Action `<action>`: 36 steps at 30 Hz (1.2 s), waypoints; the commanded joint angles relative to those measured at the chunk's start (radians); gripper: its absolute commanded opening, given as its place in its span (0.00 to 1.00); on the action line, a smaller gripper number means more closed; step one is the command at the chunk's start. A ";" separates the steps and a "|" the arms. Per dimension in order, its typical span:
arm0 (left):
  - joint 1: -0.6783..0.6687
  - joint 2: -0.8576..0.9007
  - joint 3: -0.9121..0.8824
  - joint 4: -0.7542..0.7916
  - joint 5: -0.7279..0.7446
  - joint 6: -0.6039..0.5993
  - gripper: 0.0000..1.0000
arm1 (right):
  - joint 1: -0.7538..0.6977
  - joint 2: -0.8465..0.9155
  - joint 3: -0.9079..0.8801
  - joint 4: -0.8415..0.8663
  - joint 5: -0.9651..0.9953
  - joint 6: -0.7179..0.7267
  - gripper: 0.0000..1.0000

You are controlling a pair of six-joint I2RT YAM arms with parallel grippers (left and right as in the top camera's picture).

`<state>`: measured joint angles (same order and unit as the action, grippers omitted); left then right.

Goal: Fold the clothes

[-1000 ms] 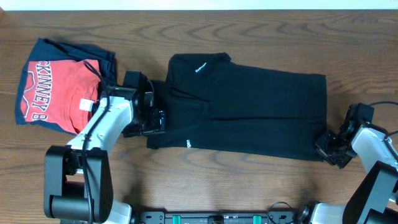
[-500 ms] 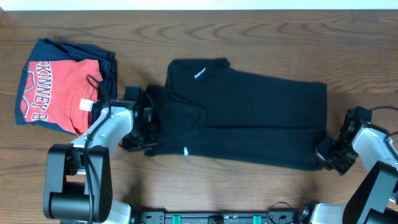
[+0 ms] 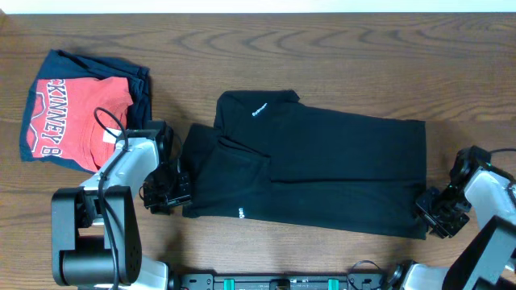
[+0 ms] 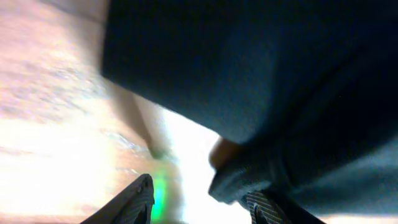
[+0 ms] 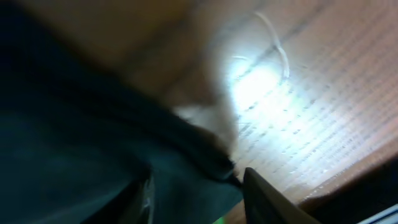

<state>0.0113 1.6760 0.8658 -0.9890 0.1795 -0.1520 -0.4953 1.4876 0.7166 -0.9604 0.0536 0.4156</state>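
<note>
The clothes, one black short-sleeved shirt [image 3: 322,169], lie flat across the middle of the table, neck with white lettering toward the left, folded lengthwise. My left gripper [image 3: 165,196] sits just off the shirt's left edge. In the left wrist view the shirt [image 4: 249,74] fills the upper right and a fold of it rests on the right finger; the left gripper [image 4: 202,205] is open, with bare table in the gap. My right gripper [image 3: 435,216] is at the shirt's lower right corner. Its jaws stand apart, the right gripper [image 5: 196,199] open, with the shirt's [image 5: 62,124] edge lying between the fingers.
A red T-shirt with white letters [image 3: 76,113] lies on a folded navy garment [image 3: 143,80] at the far left, close behind my left arm. The wooden table [image 3: 339,48] ends at a white strip along the back.
The right gripper closed on its end of the shirt and then opened. The left one drew back left and toward the front, the right one slightly outward. The shirt's left edge shifted left and lies flatter.
</note>
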 commanded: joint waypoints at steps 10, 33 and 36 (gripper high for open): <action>-0.010 -0.050 0.451 -0.213 0.109 0.190 0.58 | -0.007 -0.286 0.199 0.034 -0.404 -0.232 0.49; -0.428 0.348 0.557 0.521 0.046 0.339 0.67 | 0.045 -0.249 0.225 0.108 -0.492 -0.249 0.51; -0.431 0.381 0.557 0.528 0.028 0.379 0.67 | 0.045 -0.249 0.225 0.103 -0.468 -0.248 0.51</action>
<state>-0.4194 2.0422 1.4216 -0.4675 0.2543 0.1818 -0.4595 1.2369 0.9340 -0.8532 -0.4282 0.1802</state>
